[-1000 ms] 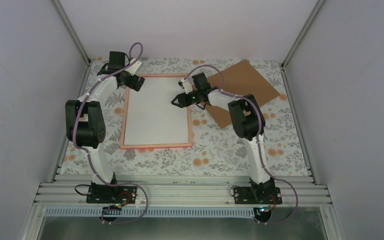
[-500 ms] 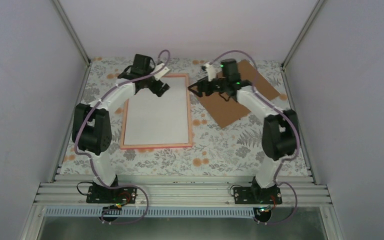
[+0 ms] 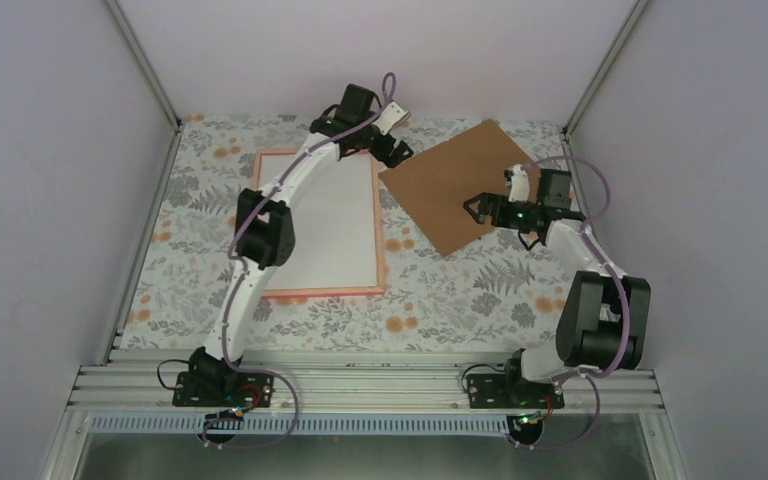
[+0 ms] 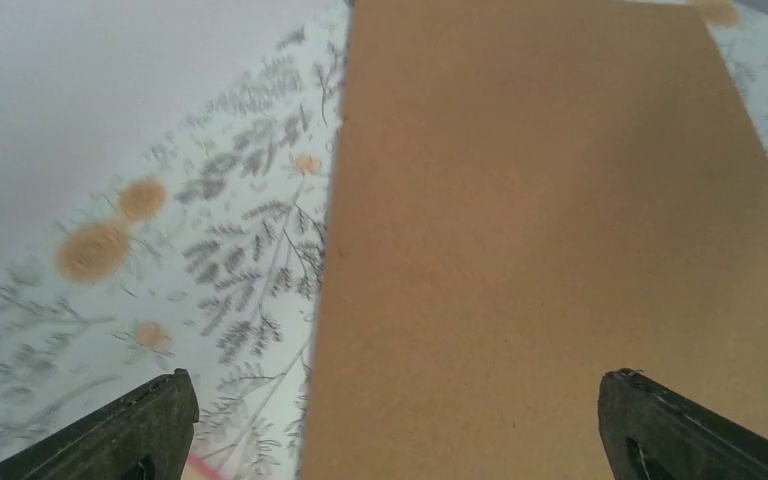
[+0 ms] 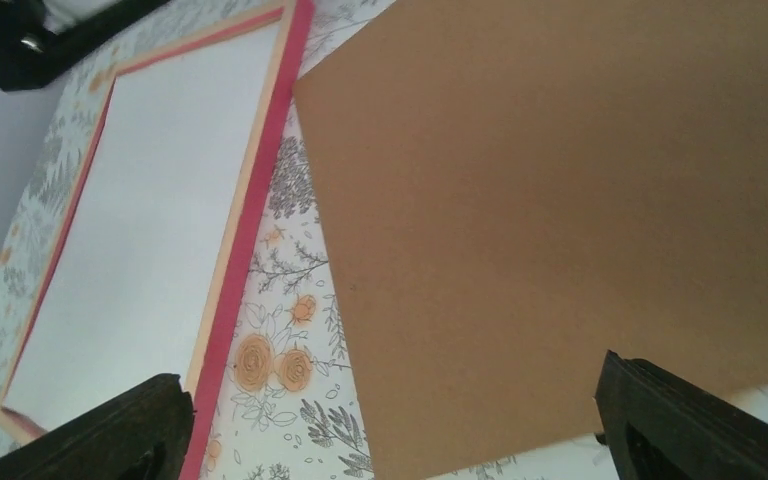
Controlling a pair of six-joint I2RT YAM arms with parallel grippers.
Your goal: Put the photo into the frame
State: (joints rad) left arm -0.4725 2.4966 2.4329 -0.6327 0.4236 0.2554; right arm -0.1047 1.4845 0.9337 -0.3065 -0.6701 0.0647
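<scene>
— What is seen nearest on the counter [image 3: 440, 300]?

— The frame [image 3: 310, 292] is laid flat, left of centre in the top view, with its pink rails seen all round. The photo [image 3: 325, 235] is seen lying inside those rails, white side up. The printed side is not shown.

— And the right claw [image 3: 469, 210]?

— It is held over the near right part of the backing board [image 3: 440, 180], right of centre. In the right wrist view its fingers [image 5: 110, 430] are spread wide at the lower corners with nothing between them, so it is released. The board is not touched.

— How is the board placed?

— It is laid askew, to the upper right of the frame, with its left corner just beside the frame's far right corner.

— And farthest off?

— The left claw [image 3: 397, 154] is stretched past the frame's far edge to the board's left corner, at upper centre. In the left wrist view its fingers are likewise parted wide, with board and counter seen between them. Nothing is grasped.
</scene>
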